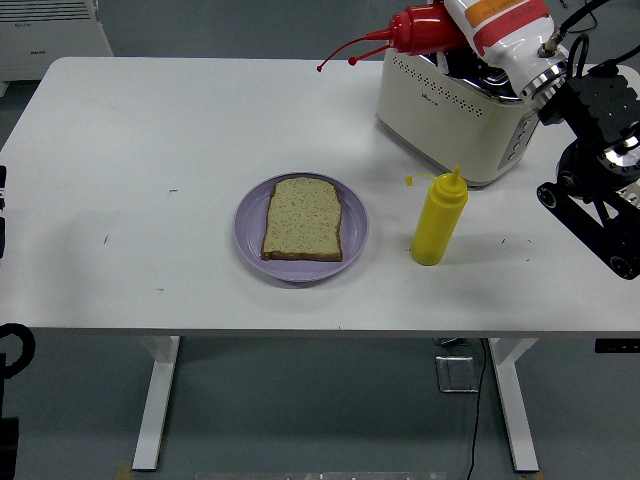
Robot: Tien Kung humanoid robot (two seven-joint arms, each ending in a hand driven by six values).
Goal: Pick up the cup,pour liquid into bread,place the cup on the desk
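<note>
Red-capped squeeze bottle is held tipped sideways above the toaster at the table's far right corner, nozzle pointing left; right hand seems wrapped around its body, though the fingers are mostly hidden. Bread slice lies on a purple plate near the table's front edge, mid-table, with a yellow squeeze bottle upright just right of the plate. Left arm rests at the left edge, hand state can't be told.
</note>
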